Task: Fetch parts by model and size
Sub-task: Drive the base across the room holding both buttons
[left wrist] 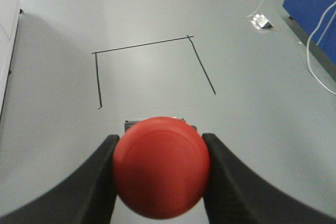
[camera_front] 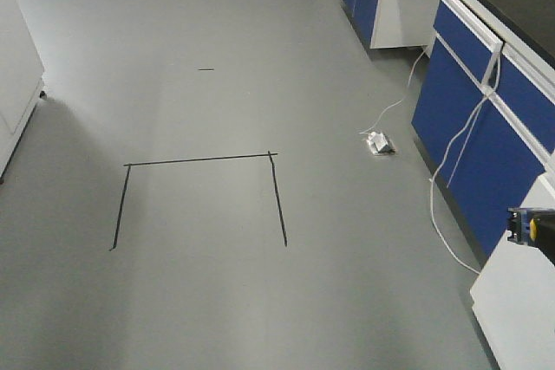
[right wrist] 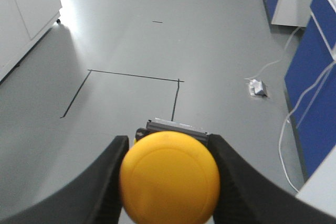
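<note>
Fronting red switch (left wrist: pixel 161 167), yellow switch (right wrist: pixel 169 178) — taped outline (camera_front: pixel 199 159), white cable (camera_front: pixel 431 205).

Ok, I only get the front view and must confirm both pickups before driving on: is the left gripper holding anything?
Observer: Yes, the left gripper is shut on the red button.
Operator: And the right?
Observer: The right gripper is shut on the yellow button.
Operator: Held squarely?
Observer: Both sit centred between the fingers, tops facing the wrist cameras.
</note>
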Robot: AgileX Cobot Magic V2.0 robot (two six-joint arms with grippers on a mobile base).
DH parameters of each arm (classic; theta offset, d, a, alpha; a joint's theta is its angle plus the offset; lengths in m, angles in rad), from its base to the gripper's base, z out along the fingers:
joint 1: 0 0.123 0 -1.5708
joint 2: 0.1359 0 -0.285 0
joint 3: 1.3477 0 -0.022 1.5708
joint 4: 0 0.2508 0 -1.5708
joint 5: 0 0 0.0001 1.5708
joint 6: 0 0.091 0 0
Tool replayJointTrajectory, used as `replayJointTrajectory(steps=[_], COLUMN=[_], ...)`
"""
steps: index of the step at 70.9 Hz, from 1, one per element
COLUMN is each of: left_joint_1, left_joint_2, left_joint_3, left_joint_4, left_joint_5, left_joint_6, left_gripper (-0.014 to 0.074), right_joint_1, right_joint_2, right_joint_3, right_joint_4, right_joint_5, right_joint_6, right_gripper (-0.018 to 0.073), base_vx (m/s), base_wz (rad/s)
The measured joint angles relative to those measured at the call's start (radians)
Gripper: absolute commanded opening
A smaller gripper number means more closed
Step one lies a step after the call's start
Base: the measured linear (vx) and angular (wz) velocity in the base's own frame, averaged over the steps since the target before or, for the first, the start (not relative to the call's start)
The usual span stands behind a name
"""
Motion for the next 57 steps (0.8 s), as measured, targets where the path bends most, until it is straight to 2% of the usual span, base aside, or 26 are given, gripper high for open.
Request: replayJointTrajectory(steps=[28,57], left_joint_1=[0.0,0.0], left_joint_2=[0.0,0.0], left_joint_3=[0.0,0.0], left_joint_4=[0.0,0.0], left_joint_5=[0.0,0.0], left_joint_6=[0.0,0.0], left_gripper=[-0.0006,-0.0006], right_joint_1=[0.0,0.0], right_joint_2=[0.0,0.0], right_joint_3=[0.0,0.0], right_joint_4=[0.0,0.0], right_joint_5=[0.001,0.001], right_joint_6=[0.0,0.0], right_gripper=[-0.0008,-0.0008], base_vx=[0.24,0.45], base_wz=[0.09,-0.03])
